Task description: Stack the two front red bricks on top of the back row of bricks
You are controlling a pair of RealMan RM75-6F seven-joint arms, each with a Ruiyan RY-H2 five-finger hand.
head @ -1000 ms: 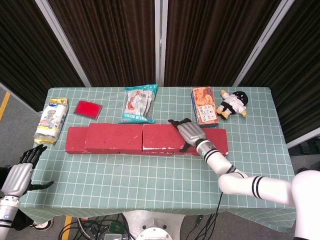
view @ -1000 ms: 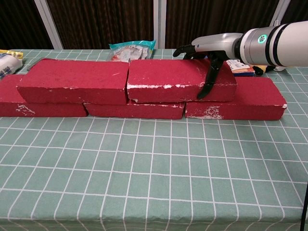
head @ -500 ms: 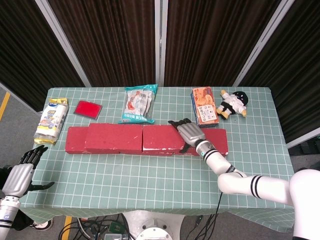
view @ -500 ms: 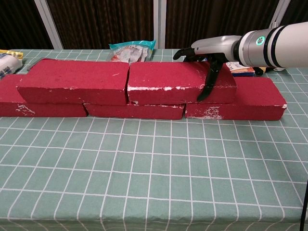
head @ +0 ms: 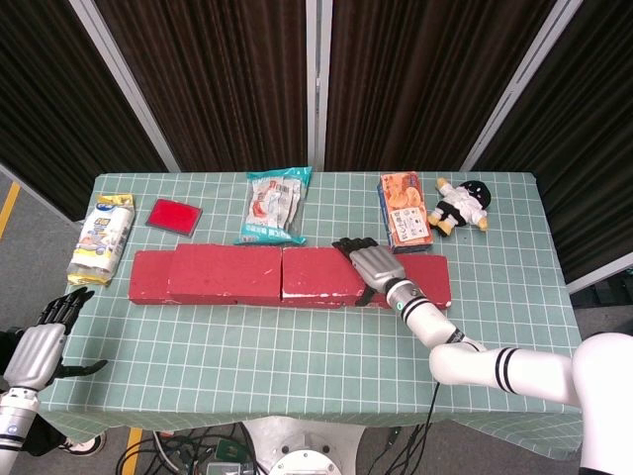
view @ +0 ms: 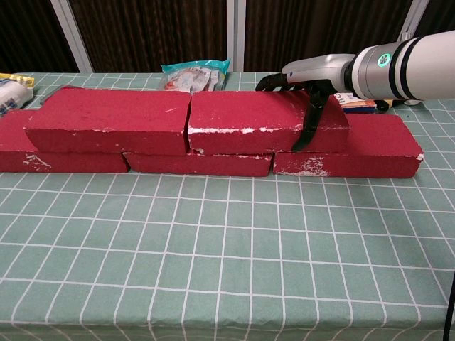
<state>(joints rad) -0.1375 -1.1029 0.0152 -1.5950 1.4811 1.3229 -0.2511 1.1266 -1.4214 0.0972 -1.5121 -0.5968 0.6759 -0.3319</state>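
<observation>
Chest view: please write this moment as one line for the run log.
stage: stacking | upper right brick: on back row | right hand: fingers gripping its right end | upper left brick: placed | left hand: open, off table

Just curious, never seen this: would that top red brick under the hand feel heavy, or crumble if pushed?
The right top brick probably stays rigid. Its chipped white edges hint it may crumble. The right hand spans it alone, so perhaps light for its size.
</observation>
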